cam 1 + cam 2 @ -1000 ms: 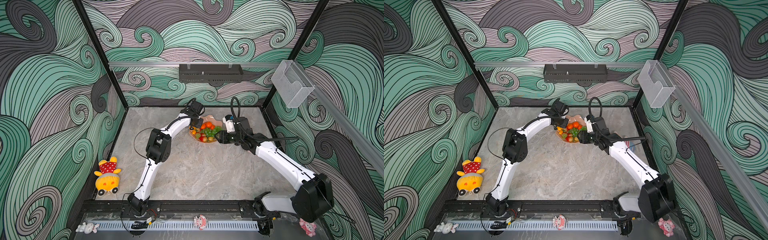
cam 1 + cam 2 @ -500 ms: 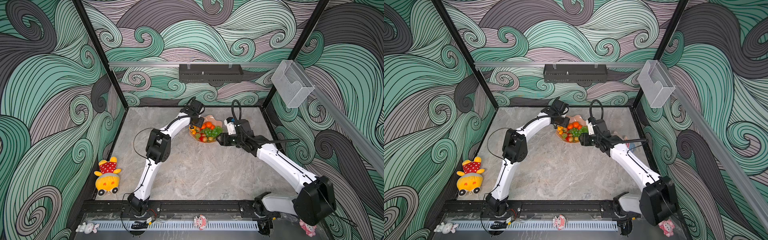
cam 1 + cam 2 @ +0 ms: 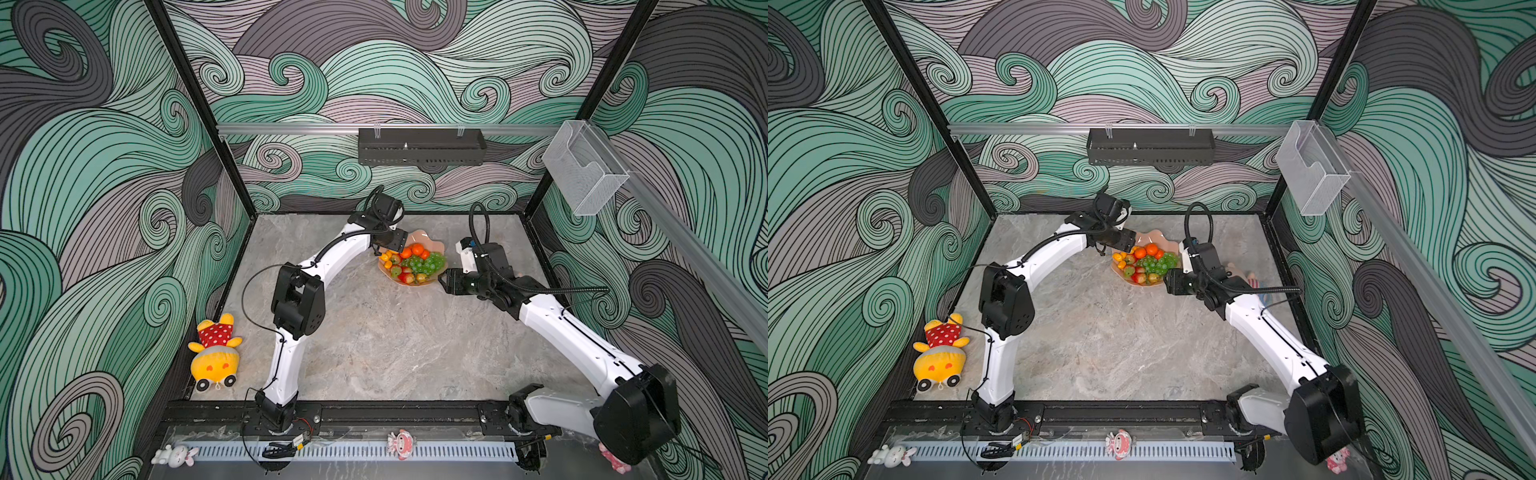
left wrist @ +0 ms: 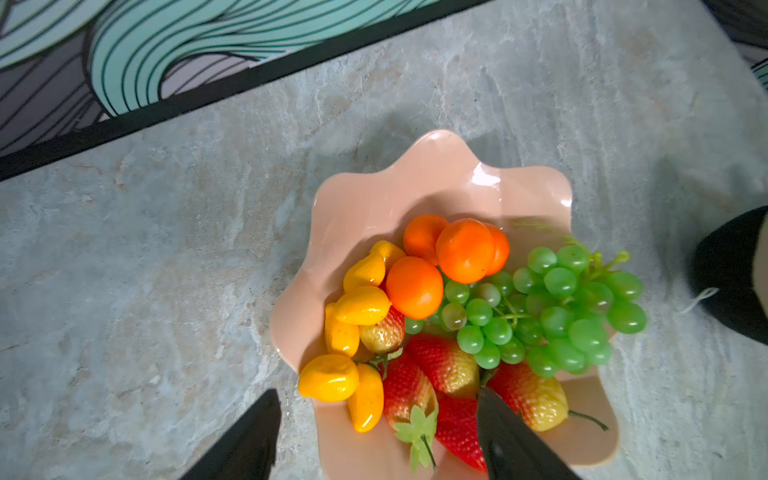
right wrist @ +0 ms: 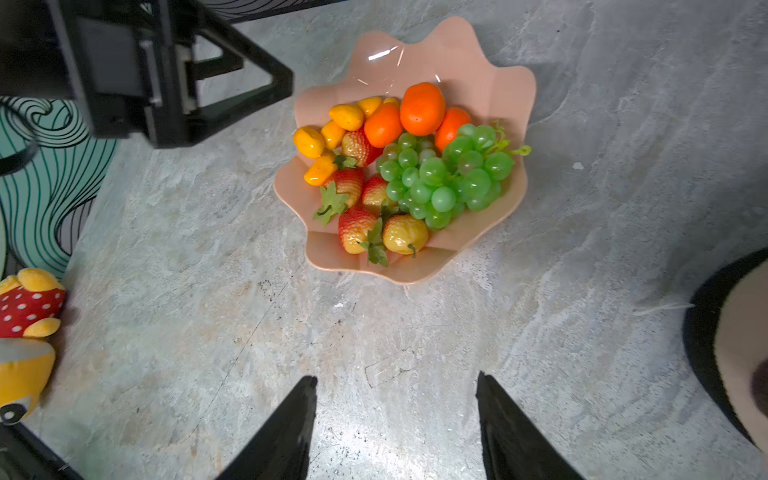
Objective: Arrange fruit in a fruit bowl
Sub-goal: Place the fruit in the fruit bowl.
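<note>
left tool spread astride fruit bowl rim | right tool spread over table

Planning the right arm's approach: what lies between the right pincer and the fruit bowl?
Nothing; in the right wrist view only bare tabletop separates right pincer and fruit bowl.

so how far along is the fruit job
Done: the tangerines, strawberries, yellow ovals and grape bunch all lie in the fruit bowl. In hand: nothing; the left gripper hangs with fingers apart above the bowl's edge, the right gripper open over bare table short of it. Left: no loose fruit shows on the table, so probably only backing both grippers away.
</note>
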`<state>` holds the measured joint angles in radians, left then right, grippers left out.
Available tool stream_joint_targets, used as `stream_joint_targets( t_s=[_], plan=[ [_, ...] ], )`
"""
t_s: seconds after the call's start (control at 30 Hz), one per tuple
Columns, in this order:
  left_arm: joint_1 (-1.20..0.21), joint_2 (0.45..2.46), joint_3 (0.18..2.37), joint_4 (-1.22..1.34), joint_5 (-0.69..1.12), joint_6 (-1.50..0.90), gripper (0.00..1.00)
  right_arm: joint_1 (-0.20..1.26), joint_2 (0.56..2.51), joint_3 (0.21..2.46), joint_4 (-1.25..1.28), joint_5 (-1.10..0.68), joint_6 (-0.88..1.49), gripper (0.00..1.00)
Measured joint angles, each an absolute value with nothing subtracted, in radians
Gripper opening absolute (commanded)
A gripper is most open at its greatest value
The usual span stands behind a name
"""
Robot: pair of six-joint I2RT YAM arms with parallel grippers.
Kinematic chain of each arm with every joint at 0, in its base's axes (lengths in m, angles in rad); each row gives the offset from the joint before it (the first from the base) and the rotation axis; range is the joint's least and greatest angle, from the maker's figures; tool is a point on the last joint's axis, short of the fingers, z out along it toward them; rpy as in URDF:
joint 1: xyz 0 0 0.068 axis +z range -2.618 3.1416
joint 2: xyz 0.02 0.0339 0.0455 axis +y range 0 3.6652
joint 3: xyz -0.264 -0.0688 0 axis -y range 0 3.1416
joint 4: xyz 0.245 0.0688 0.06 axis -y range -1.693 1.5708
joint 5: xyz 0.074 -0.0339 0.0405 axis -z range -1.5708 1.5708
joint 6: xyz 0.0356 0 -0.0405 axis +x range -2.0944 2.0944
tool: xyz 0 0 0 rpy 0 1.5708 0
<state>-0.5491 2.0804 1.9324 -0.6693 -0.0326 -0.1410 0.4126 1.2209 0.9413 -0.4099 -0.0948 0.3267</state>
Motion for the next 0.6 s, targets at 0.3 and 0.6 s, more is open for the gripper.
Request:
stream_joint_targets(
  t_s=[0.3, 0.6],
  plan=[
    [-0.548, 1.586, 1.353, -0.457, -0.207, -0.211, 0.99, 0.365, 1.174, 0.859, -0.377, 0.098, 0.3, 0.95],
    [-0.458, 1.277, 0.96, -0.252, -0.617, -0.246, 0.99, 0.304, 1.177, 0.645, -0.074, 0.379, 0.14, 0.99]
  ],
)
